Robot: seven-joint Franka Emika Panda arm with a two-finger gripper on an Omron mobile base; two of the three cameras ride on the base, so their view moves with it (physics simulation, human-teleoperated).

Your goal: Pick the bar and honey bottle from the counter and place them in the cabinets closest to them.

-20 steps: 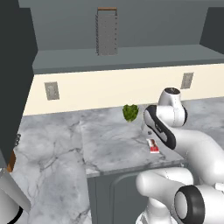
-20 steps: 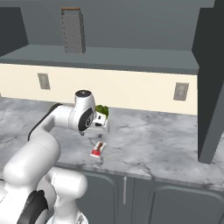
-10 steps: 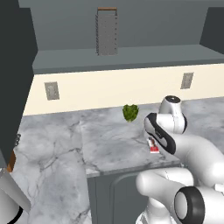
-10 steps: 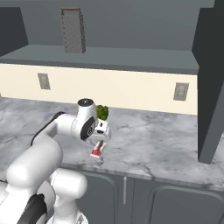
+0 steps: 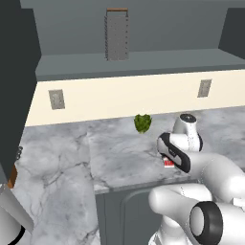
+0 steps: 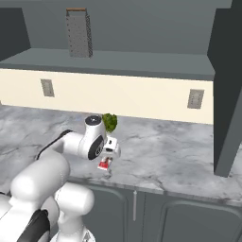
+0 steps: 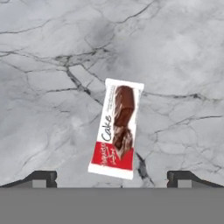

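Gripper [image 7: 112, 177] held wide open and empty above the bar [image 7: 116, 128].

The two dark fingertips [image 7: 40, 178] are seen spread far apart, with the red-and-white bar lying flat on the counter [image 7: 52, 65] between and just ahead of them, untouched. Beyond the hand, toward the wall, a green leafy lump [image 5: 142, 122] is set on the same marbled counter; a metal grater [image 6: 78, 32] is stood on the shelf above.

Bare counter [image 7: 52, 65] rings the bar [image 7: 116, 129] — green lump [image 6: 110, 122] behind.
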